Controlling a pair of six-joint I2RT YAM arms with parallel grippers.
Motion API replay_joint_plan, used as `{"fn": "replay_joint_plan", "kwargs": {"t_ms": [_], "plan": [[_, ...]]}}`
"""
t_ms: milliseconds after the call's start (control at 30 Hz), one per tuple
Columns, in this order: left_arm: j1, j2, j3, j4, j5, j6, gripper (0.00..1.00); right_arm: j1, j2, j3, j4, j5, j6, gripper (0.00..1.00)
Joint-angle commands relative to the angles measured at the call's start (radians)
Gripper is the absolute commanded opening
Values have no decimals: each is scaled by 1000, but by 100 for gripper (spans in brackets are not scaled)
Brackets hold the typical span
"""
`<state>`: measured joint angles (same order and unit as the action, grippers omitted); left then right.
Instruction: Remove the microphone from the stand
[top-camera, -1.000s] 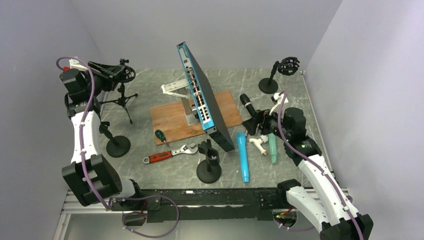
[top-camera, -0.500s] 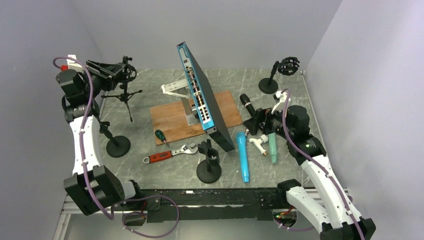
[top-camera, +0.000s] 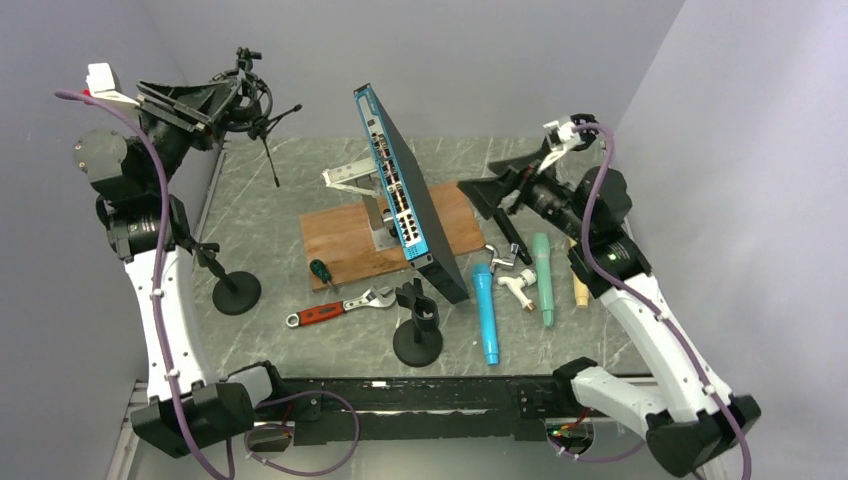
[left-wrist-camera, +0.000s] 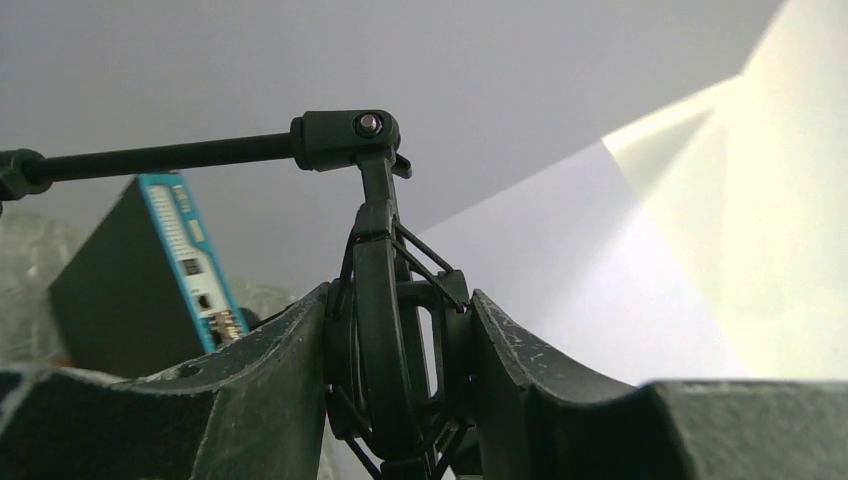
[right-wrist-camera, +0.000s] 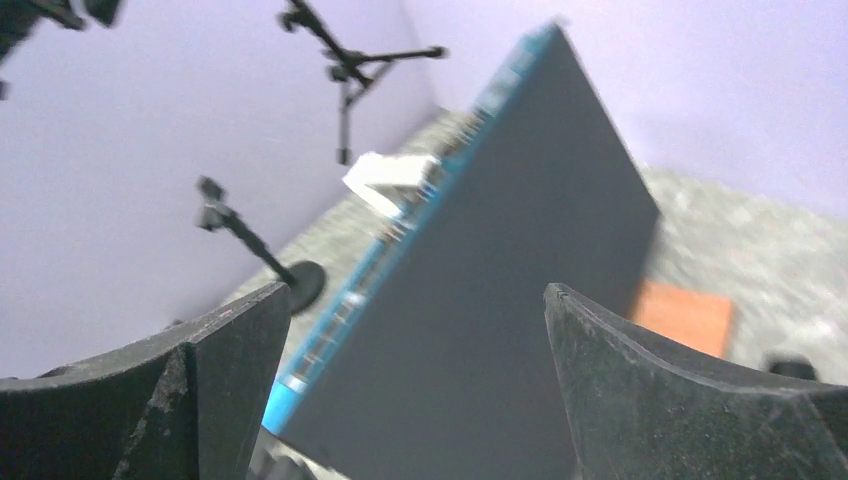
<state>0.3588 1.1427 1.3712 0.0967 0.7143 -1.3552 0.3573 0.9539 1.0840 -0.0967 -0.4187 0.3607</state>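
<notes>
My left gripper (top-camera: 232, 104) is shut on the black shock mount (top-camera: 252, 100) of a tripod stand and holds the whole stand in the air at the far left, its legs (top-camera: 272, 128) hanging free. In the left wrist view the mount's ring (left-wrist-camera: 385, 340) is clamped between my fingers, with the stand's rod (left-wrist-camera: 170, 155) above. I see no microphone in the mount. My right gripper (top-camera: 480, 182) is open and empty, raised above a black microphone (top-camera: 510, 232) lying on the table. In the right wrist view the gripper (right-wrist-camera: 415, 290) faces the network switch (right-wrist-camera: 500, 250).
A blue-edged network switch (top-camera: 405, 195) stands on a wooden board (top-camera: 345, 240). Blue (top-camera: 486, 312), green (top-camera: 543, 280) and beige (top-camera: 580, 287) microphones lie at the right. Round-base stands sit at left (top-camera: 235, 290) and centre front (top-camera: 417, 335). A wrench (top-camera: 335, 308) and screwdriver (top-camera: 322, 272) lie nearby.
My left arm has lifted the tripod stand off the table by its shock mount. My right arm has risen and swung back, away from the microphones on the table.
</notes>
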Motion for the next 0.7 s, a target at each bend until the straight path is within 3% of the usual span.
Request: {"fn": "replay_joint_plan", "kwargs": {"t_ms": [0,167,333,667], "plan": [[-7,-90,102,127,-11,-82,14,158,111,115,295,23,9,100],[-9,-150,121,39,-44,-94,16,379,324,286,368,143,-126,99],[-16,-185,114,7,-43,-113,14,505,576,486,429,205,-193,85],[-76,-239,38,-45,-38,-177,14,558,990,916,518,168,-159,65]]}}
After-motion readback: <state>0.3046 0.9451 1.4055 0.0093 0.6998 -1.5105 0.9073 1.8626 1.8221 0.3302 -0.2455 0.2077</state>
